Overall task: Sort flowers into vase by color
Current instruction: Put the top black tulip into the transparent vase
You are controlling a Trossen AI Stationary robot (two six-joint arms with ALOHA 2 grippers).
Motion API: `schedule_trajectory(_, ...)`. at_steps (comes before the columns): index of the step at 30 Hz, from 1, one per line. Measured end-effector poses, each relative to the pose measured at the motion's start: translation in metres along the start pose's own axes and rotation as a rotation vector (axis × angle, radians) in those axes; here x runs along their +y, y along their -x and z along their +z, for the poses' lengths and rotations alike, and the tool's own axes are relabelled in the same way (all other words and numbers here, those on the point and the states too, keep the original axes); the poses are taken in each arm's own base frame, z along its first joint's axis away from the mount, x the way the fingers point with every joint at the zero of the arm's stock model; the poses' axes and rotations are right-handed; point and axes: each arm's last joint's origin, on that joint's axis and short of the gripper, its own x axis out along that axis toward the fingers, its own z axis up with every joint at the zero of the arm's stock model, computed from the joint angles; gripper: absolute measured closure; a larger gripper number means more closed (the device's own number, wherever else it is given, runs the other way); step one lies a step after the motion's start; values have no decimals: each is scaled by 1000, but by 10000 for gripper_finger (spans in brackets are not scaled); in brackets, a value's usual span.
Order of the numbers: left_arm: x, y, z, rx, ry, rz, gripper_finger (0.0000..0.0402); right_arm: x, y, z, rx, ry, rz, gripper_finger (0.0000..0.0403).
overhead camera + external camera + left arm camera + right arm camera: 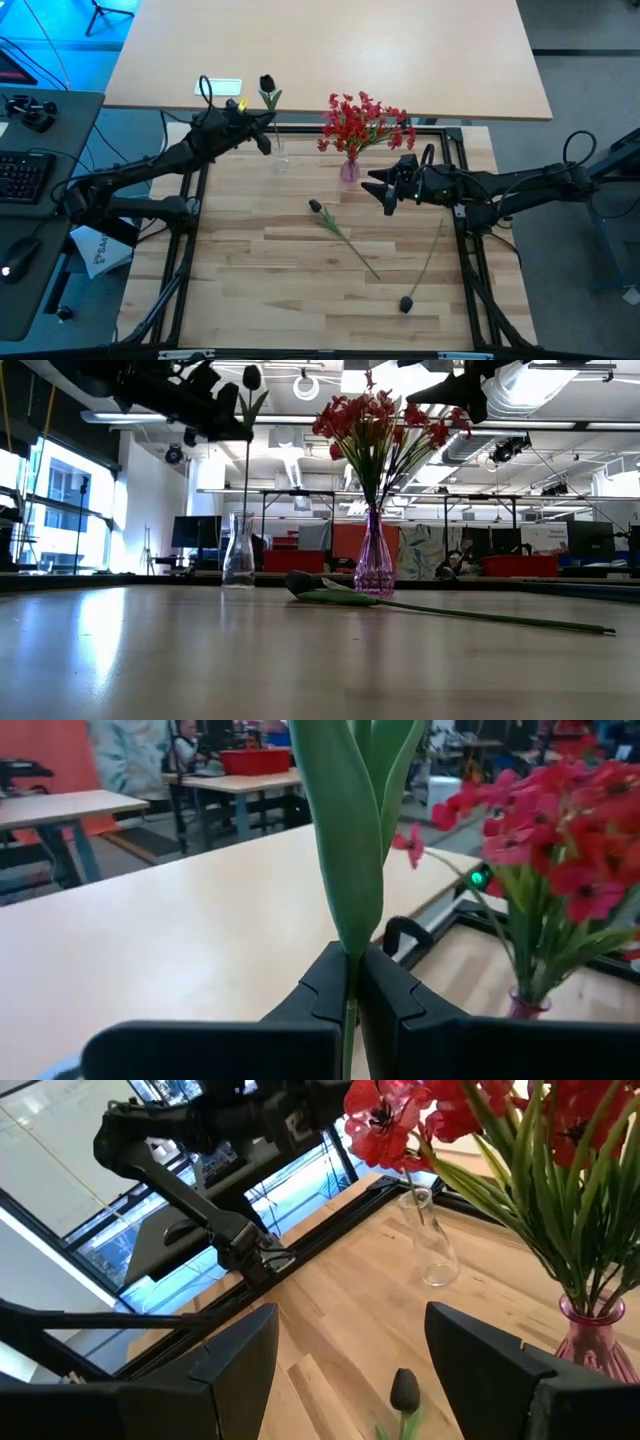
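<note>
My left gripper (262, 130) is shut on a dark-budded flower directly above a clear glass vase (280, 157) at the table's far edge. The bud (251, 377) stands above the fingers, and the thin stem (247, 480) runs down to the vase's mouth. Red sprays (362, 122) stand with their stems in a pink vase (375, 565). My right gripper (350, 1370) hovers open just right of that vase, touching nothing. Two more dark-budded flowers lie flat on the table: one bud (315, 206) mid-table, the other (406, 304) near the front. My left gripper pinches the flower's stem (348, 982) between its two fingers, just below the long green leaves (345, 840). The fingers come in roughly level from the table's left, across the stem. The flower stands upright in the hold, bud up, with its lower stem hanging toward the clear vase.
A black metal frame (190, 230) runs around the wooden work surface. A second, pale table (330, 60) lies beyond the far edge. The stem (350, 243) of the mid-table flower slants across the centre; bare wood shows to the left of it.
</note>
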Motion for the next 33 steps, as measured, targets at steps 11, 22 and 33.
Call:
schedule_trajectory(11, 2, 5, -50, 73, 61, 63, 401, -1, 0, 1, -29, 0, -38, 156)
schedule_trajectory(22, 3, 7, -56, 81, 119, 93, 398, -2, 0, 1, -42, -10, -56, 156)
schedule_trajectory(33, 3, 7, -56, 81, 198, 96, 384, -2, 0, 1, -41, -11, -56, 156)
